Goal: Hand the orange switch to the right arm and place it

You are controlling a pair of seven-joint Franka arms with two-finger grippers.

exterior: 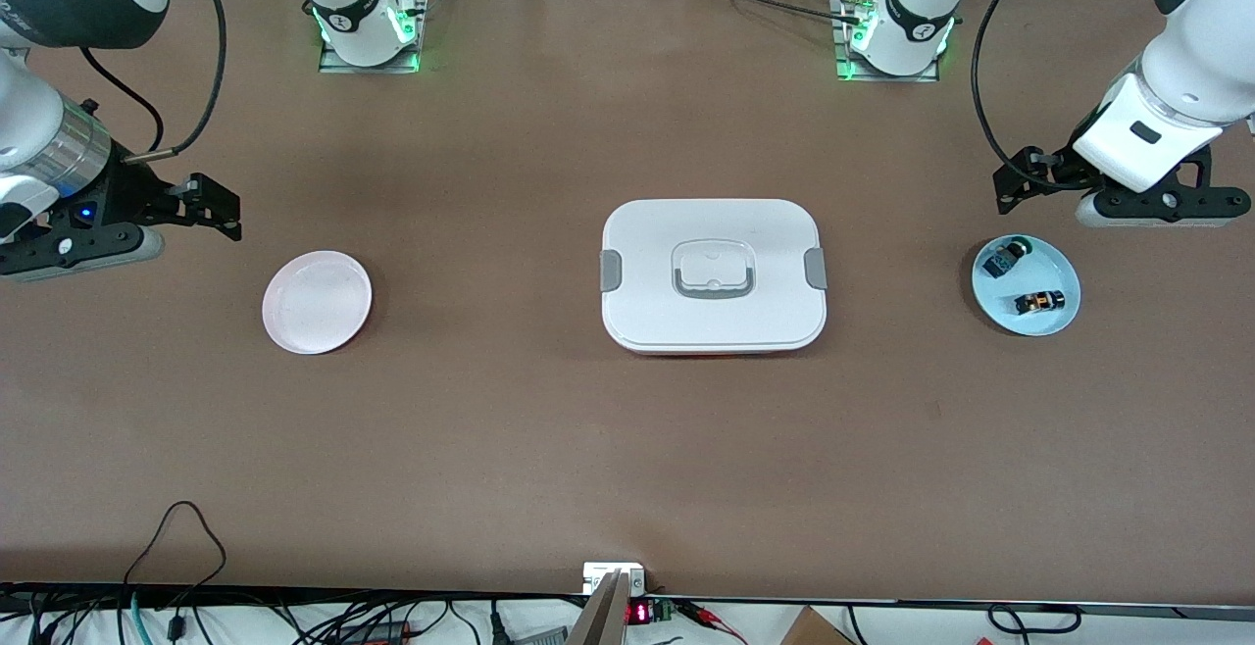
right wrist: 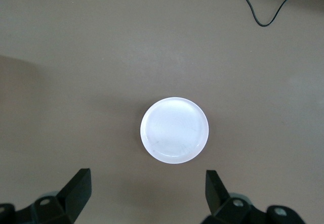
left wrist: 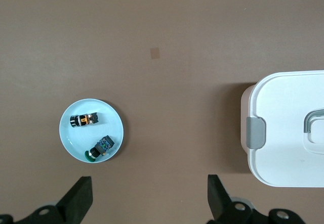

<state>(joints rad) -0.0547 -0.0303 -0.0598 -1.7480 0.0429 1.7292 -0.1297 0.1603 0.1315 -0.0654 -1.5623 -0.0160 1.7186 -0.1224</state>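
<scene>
The orange switch [exterior: 1039, 301] [left wrist: 84, 119] lies on its side on a small light-blue plate [exterior: 1057, 272] [left wrist: 109, 120] toward the left arm's end of the table. My left gripper [exterior: 1010, 186] [left wrist: 149, 181] hangs open over bare table close to that plate, with nothing between its fingers. At the right arm's end, my right gripper [exterior: 221, 209] [right wrist: 147, 176] also hangs open and empty over bare table. It is close to an empty pale pink plate [exterior: 317, 301] [right wrist: 174, 130].
A small blue-and-green part [exterior: 1004, 258] [left wrist: 101, 147] shares the blue plate with the switch. A white lidded box [exterior: 714, 274] [left wrist: 288, 128] with grey latches sits in the middle of the table. Cables [exterior: 186, 537] trail along the table edge nearest the front camera.
</scene>
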